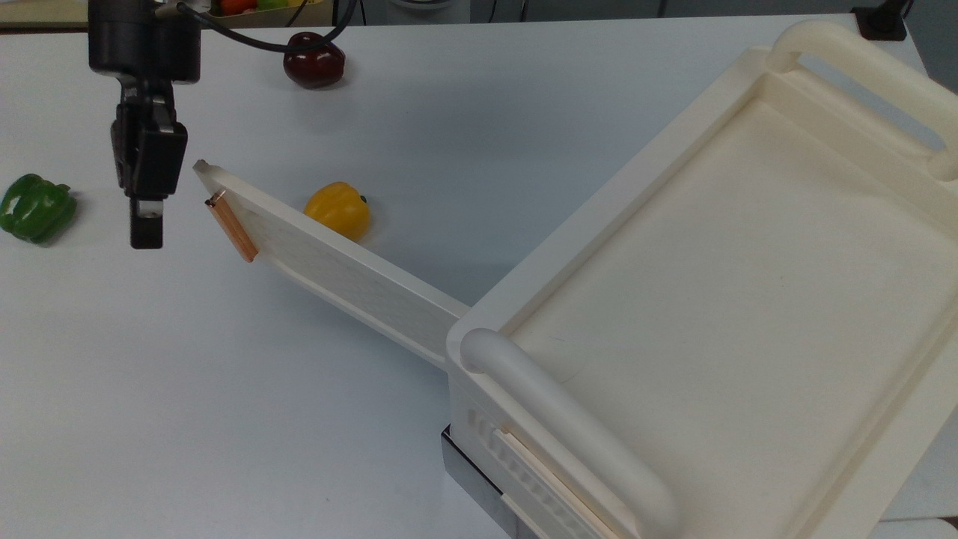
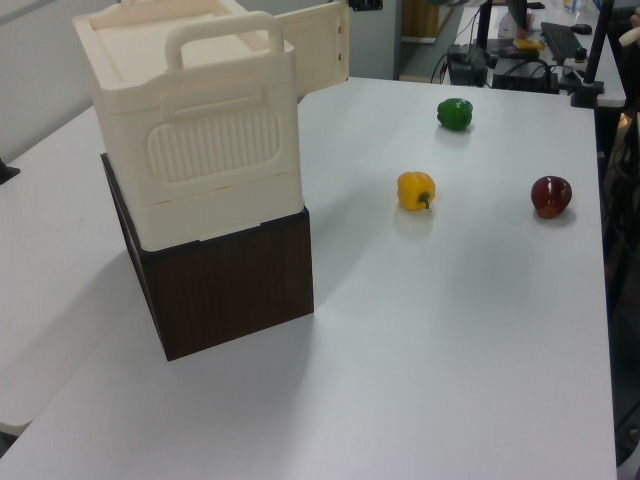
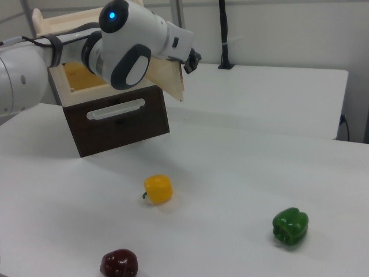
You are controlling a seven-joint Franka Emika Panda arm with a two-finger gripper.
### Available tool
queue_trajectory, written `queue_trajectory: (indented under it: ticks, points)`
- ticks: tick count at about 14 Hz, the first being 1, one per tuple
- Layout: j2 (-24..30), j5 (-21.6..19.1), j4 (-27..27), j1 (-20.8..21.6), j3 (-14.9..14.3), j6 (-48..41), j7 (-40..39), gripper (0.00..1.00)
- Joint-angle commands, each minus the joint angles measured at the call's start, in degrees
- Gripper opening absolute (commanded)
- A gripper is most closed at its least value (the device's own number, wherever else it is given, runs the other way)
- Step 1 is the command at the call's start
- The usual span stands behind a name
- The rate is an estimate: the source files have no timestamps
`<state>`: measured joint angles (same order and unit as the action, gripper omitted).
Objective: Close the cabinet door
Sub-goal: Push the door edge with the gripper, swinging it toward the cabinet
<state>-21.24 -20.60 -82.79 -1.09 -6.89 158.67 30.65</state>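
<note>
The cabinet door (image 1: 337,262) is a thin cream panel swung wide open from the cream cabinet (image 1: 718,299). A copper bar handle (image 1: 230,226) sits near the door's free edge. My gripper (image 1: 146,233) hangs a short way to the top view's left of that handle, shut, with nothing in it and apart from the door. In the right view the gripper (image 3: 190,61) sits close beside the door's (image 3: 170,79) outer edge. In the left view the door (image 2: 318,45) stands open behind the cabinet (image 2: 190,130).
A green pepper (image 1: 36,207) lies on the white table to the top view's left of the gripper. A yellow pepper (image 1: 338,209) lies just behind the door, and a dark red fruit (image 1: 313,60) lies farther back. The cabinet rests on a dark brown base (image 2: 230,280).
</note>
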Motion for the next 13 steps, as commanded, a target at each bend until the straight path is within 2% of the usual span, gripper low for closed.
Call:
queue_trajectory:
  ticks: [1, 5, 7, 10, 13]
  points:
    - [0.4, -2.9, 1.6, 0.2, -0.1, -8.2, 1.0, 0.00]
    - [0.8, -3.0, 2.0, 0.1, 0.2, -16.5, 0.6, 0.00]
    - [1.0, -3.7, 2.4, -0.2, 0.8, -23.5, -0.8, 0.00]
    - [1.2, -9.2, 3.4, -0.8, 0.8, -30.9, -3.4, 0.00]
    - [1.6, -12.9, 3.8, -0.6, 0.8, -37.3, -2.9, 0.00]
